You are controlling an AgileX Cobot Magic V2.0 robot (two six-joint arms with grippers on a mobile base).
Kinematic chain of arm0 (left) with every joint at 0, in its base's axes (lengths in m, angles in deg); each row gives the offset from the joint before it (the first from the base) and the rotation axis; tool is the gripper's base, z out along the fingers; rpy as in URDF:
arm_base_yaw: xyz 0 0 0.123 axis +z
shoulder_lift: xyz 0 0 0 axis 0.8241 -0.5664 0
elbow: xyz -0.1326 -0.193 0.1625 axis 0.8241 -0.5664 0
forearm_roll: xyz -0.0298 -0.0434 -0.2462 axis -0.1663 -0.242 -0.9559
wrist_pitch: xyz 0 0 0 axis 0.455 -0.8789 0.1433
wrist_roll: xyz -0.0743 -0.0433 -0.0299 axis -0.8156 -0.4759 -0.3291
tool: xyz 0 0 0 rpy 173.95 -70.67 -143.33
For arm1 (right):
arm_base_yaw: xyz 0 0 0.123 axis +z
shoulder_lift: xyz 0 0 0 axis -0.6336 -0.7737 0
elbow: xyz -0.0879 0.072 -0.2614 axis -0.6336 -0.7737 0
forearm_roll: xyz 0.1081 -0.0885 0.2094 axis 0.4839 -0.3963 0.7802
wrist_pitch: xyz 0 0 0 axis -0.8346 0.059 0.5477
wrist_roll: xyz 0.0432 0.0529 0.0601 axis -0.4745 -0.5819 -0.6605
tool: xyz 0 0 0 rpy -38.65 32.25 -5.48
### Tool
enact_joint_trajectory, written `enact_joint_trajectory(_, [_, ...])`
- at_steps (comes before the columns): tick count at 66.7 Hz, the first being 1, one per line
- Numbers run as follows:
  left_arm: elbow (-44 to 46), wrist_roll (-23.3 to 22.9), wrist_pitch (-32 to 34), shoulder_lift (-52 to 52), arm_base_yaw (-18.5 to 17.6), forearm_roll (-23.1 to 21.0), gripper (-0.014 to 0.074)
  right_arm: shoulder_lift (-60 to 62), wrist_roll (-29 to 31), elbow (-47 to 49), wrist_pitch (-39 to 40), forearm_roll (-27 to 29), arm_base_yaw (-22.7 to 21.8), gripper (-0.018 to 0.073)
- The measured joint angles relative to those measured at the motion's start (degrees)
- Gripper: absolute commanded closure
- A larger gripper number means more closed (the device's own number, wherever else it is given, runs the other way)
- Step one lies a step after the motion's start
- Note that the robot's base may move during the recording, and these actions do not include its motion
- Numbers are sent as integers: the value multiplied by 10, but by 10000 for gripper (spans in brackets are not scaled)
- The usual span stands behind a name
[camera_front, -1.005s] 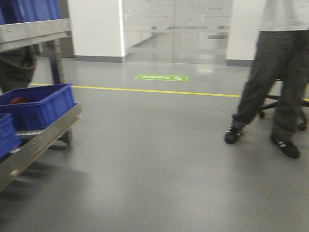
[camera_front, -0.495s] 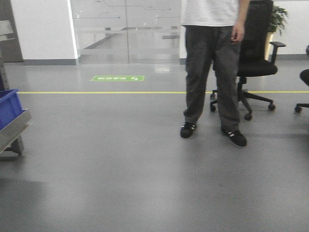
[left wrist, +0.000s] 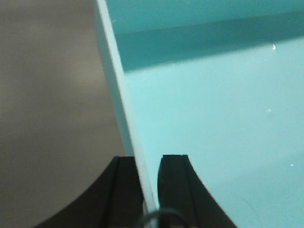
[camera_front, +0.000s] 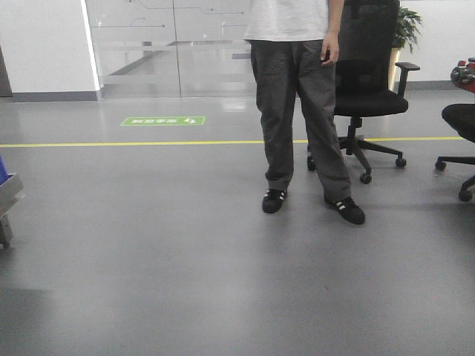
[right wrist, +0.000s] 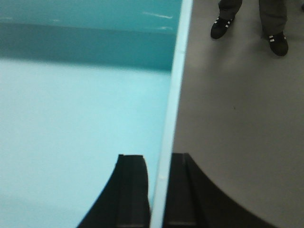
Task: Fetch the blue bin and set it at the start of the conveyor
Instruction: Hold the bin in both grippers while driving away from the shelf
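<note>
My left gripper is clenched on the blue bin, a finger on either side of its wall. My right gripper pinches the opposite wall likewise. The bin hangs between them above the floor (grey, glossy). A person stands at twelve o'clock, with an office chair at one.

Black, curved, perhaps rubbery: left pincer, right pincer.

Grey floor spreads ahead of the right fingers, crossed by a yellow line. Farther ahead stand frosted glass doors, a white wall and black office chairs.
</note>
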Motion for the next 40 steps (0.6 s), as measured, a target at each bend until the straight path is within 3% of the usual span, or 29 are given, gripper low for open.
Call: enact_joint_trajectory(40, [0,0,0,1,0,0,707,0,0,0,0,0,0,711])
